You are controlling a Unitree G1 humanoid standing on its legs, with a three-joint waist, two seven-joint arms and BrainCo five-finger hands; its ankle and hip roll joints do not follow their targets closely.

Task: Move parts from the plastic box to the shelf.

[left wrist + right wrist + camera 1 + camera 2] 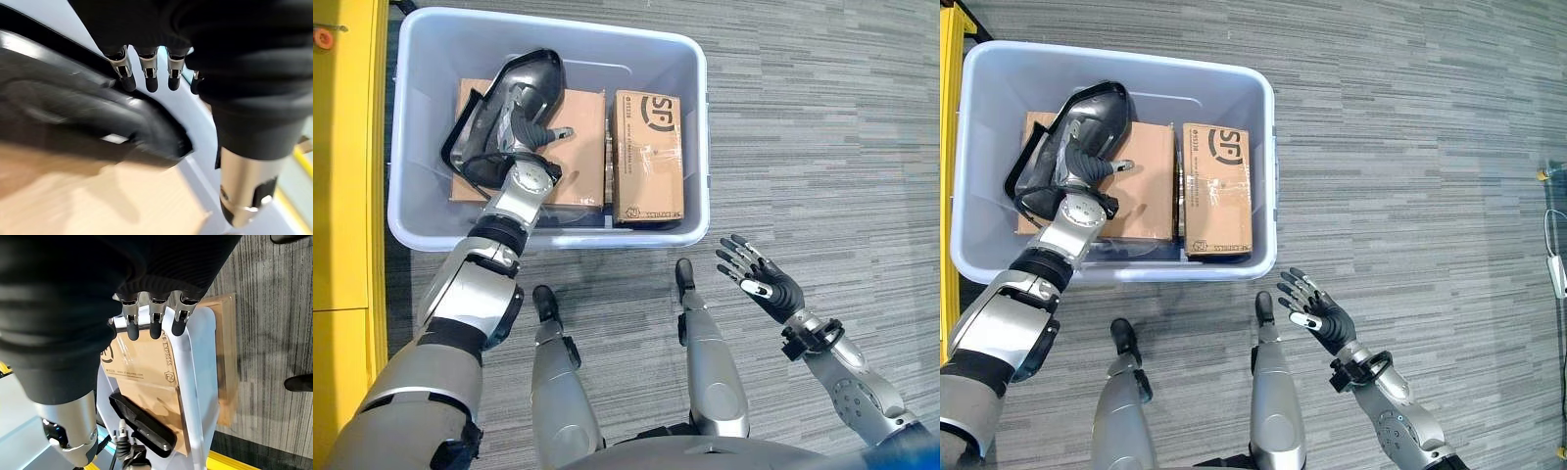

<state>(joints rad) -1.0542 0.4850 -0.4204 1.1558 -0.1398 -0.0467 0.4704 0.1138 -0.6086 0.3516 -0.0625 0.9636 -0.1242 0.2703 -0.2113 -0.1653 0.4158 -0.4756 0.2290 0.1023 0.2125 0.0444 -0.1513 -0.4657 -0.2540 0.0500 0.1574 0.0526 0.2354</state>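
I see grey striped carpet floor (pixel 822 127) across most of the head view, with a yellow shelf unit (pixel 347 176) running along the 9 o'clock edge. On the carpet, at about 11 o'clock, sits the pale blue-grey plastic box (pixel 695 108) – a big open tub with rounded corners.

Inside it lie two brown cardboard cartons: the wide flat carton (pixel 582 147) at the tub's 9 o'clock side and the narrower taped carton (pixel 648 157) just beside it at 3 o'clock. A glossy black curved plastic part (pixel 533 73), shaped like a shell or cover, lies on top of the wide carton, tilted towards 1 o'clock.

My left hand (pixel 527 122) is down in the tub, resting in the hollow of the black part; in its wrist view the fingers (pixel 149 78) hang fairly straight just over the part's edge – relaxed, not curled round it.

My right hand (pixel 759 279) hovers over bare carpet at 4 o'clock, well apart from the tub, with fingers spread and nothing in it.
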